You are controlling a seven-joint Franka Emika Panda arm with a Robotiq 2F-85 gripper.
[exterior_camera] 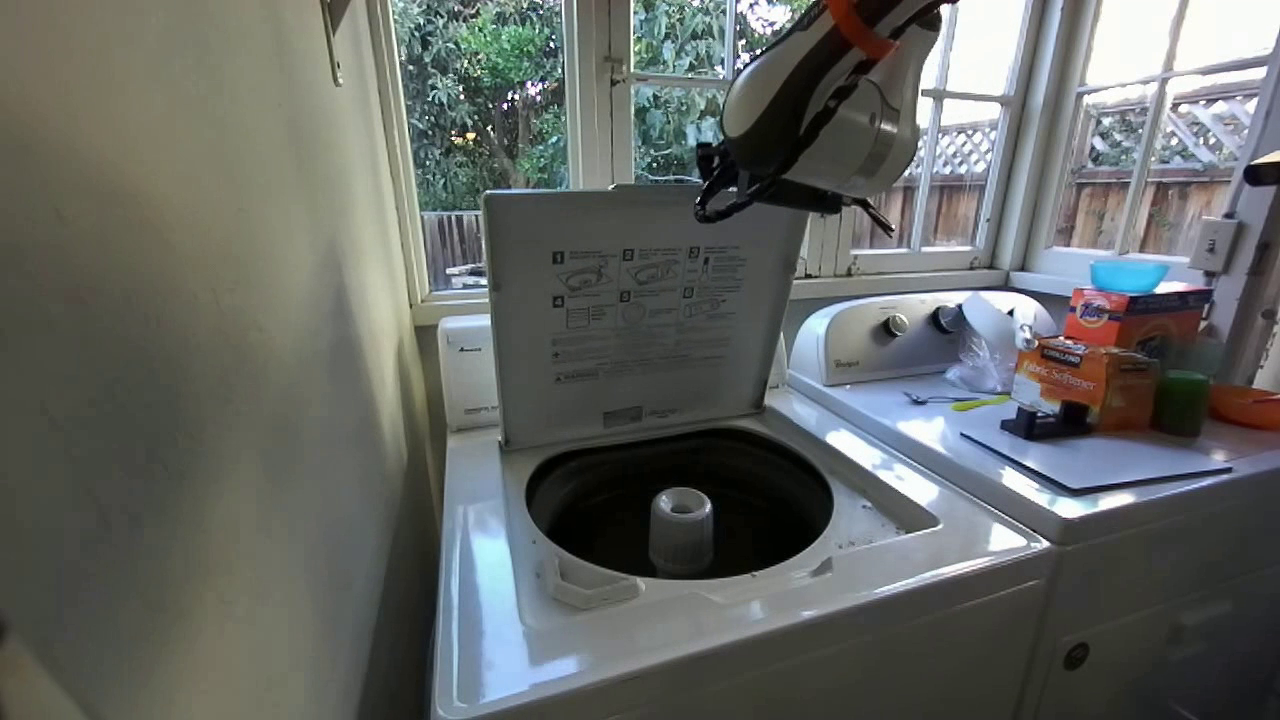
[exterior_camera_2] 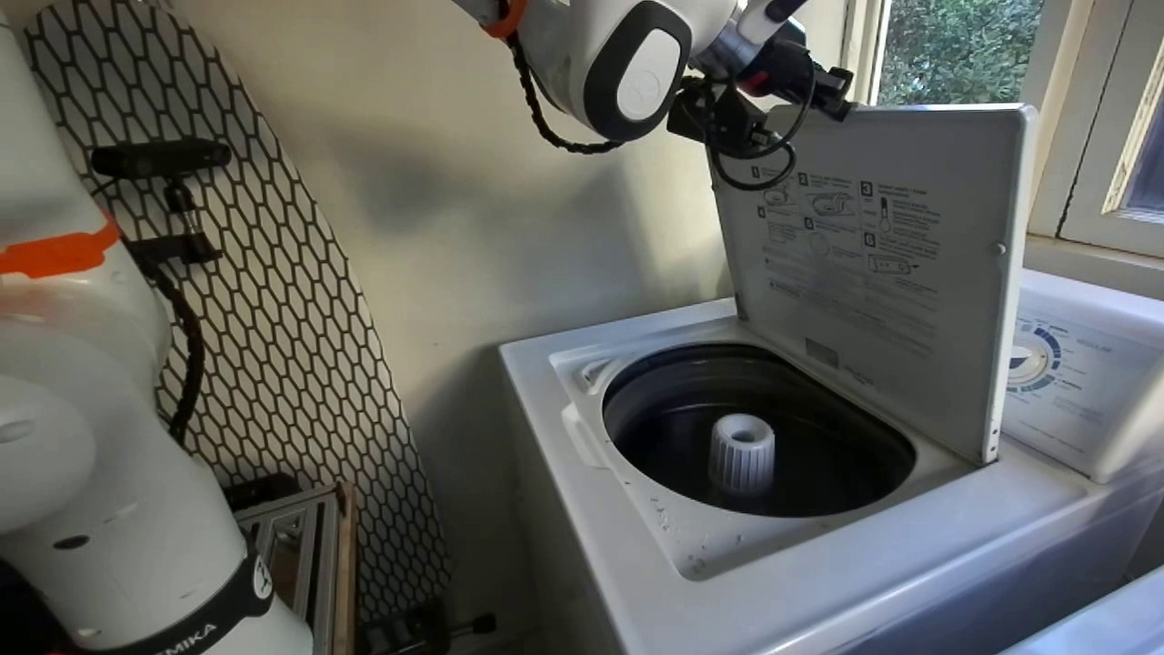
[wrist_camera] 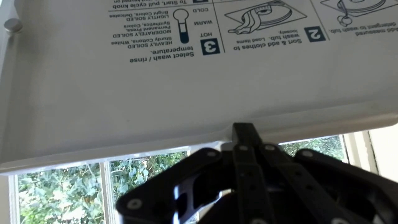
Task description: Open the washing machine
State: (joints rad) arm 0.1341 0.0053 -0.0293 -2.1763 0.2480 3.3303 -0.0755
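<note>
Evidently the opening itself is done: the lid (exterior_camera: 640,220) of the top-loading washing machine (exterior_camera: 480,600) stands raised, its printed label (exterior_camera: 650,330) facing forward, with the drum (exterior_camera: 570,490) and ribbed agitator (exterior_camera: 681,535) exposed below. The machine sits between a plain wall (exterior_camera: 220,350) and a Whirlpool appliance (exterior_camera: 930,440). By the wrist view, the claw (wrist_camera: 247,133) is narrowed right down, its fingers (wrist_camera: 243,134) together with nothing visible between them, right by the lid's free rim; whether they touch it I cannot tell. The main danger, I judge, is the lid dropping back down. How firmly it rests at this near-upright angle does not show; if it is short of its balance point, a fingertip hooking the rim while the arm (exterior_camera_2: 627,73) backs off could drag it over. The looped cable (exterior_camera_2: 755,188) at the wrist, hanging in front of the lid, might snag it the same way. Pressing the lid backward instead risks straining it or knocking it into the knob panel (exterior_camera_2: 1091,382) behind. Finally, a careless sideways retreat toward the neighbouring appliance could sweep the Tide box (exterior_camera: 1150,322) or the Kirkland Fabric Softener box (exterior_camera: 1080,380) out of place, since both stand on its top.
</note>
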